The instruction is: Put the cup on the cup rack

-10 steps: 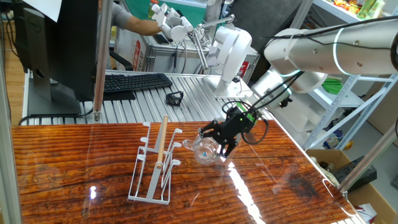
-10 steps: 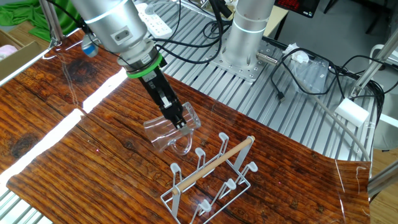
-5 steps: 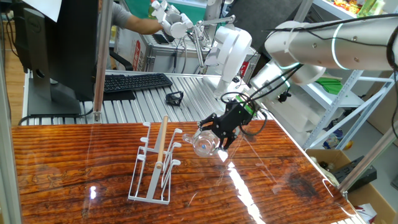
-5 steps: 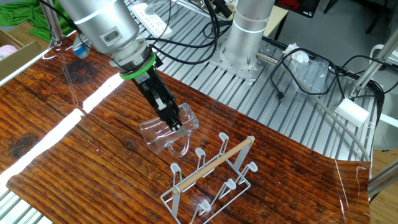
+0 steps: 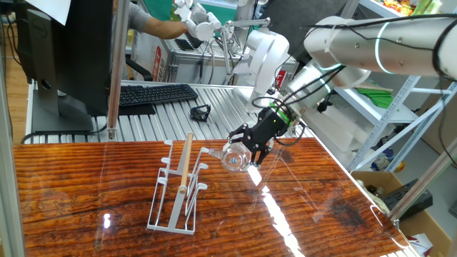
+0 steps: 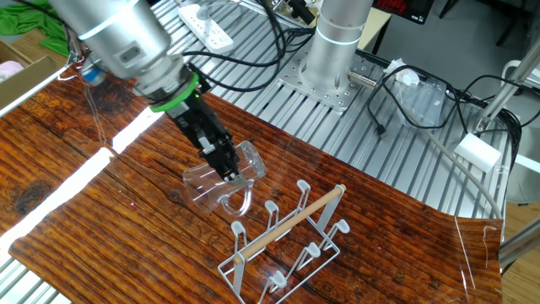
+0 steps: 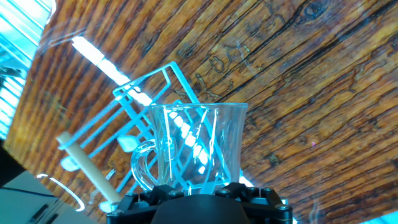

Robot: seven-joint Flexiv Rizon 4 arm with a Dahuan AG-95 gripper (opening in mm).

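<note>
The jaws grip the clear cup (image 6: pixel 221 176) by its base, holding it tilted above the table (image 6: pixel 101 211), just beside the near pegs of the rack (image 6: pixel 287 241).

Glossy dark wood-grain desk (image 5: pixel 86 193); the white wire cup rack (image 5: pixel 177 194) stands directly on it, left of centre.

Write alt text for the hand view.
A clear glass cup with a handle is held in the black gripper, mouth pointing away. Behind it a white wire cup rack with a wooden rod stands on the dark wood-grain table.
</note>
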